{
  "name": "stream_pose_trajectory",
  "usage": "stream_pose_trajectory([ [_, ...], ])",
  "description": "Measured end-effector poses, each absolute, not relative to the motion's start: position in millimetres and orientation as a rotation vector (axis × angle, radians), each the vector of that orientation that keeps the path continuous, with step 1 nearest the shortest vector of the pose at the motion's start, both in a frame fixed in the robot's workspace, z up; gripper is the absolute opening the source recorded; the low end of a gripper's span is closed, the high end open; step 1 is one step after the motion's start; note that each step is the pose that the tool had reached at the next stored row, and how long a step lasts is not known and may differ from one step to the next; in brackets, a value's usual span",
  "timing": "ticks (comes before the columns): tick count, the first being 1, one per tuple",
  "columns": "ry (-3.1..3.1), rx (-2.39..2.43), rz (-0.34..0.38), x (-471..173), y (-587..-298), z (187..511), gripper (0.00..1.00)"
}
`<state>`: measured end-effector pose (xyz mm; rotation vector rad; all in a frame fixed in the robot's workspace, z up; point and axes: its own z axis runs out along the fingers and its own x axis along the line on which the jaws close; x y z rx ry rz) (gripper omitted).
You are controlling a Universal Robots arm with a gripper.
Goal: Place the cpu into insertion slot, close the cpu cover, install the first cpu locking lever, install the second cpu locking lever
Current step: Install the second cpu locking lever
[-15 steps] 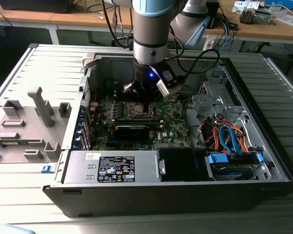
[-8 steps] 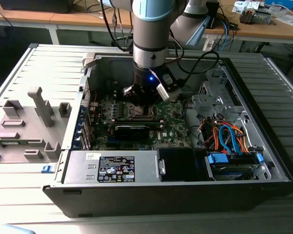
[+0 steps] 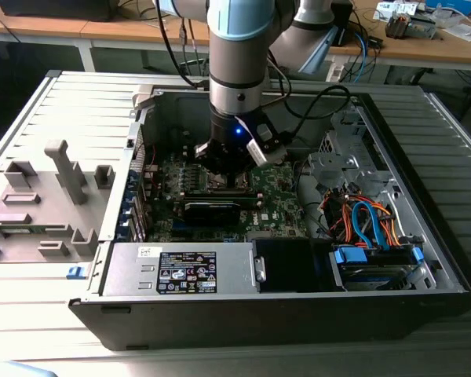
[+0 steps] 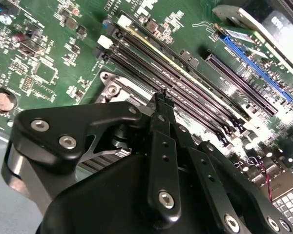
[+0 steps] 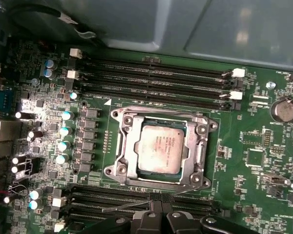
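Observation:
In the first wrist view the cpu, a square chip with a silver-grey top, lies seated in the insertion slot. The cpu cover, a silver frame, lies flat around it. A thin wire locking lever runs along the socket's side toward my gripper. The fingers are shut together, with their tips at the lever's middle. In the second wrist view the shut gripper points down beside a socket corner. In the exterior view the gripper hangs low over the motherboard inside the open case.
Long black memory slots flank the socket on both sides. A row of capacitors and a coin battery stand nearby. The case holds a power supply, coloured cables and a drive. A grey fixture sits at the exterior view's left.

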<state>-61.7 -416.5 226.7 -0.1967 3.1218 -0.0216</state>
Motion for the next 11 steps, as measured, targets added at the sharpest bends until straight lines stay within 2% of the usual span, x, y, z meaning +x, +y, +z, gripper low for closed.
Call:
stream_pose_trajectory([
  [11,3.121,-0.199,0.002,-77,-425,220,0.11],
])
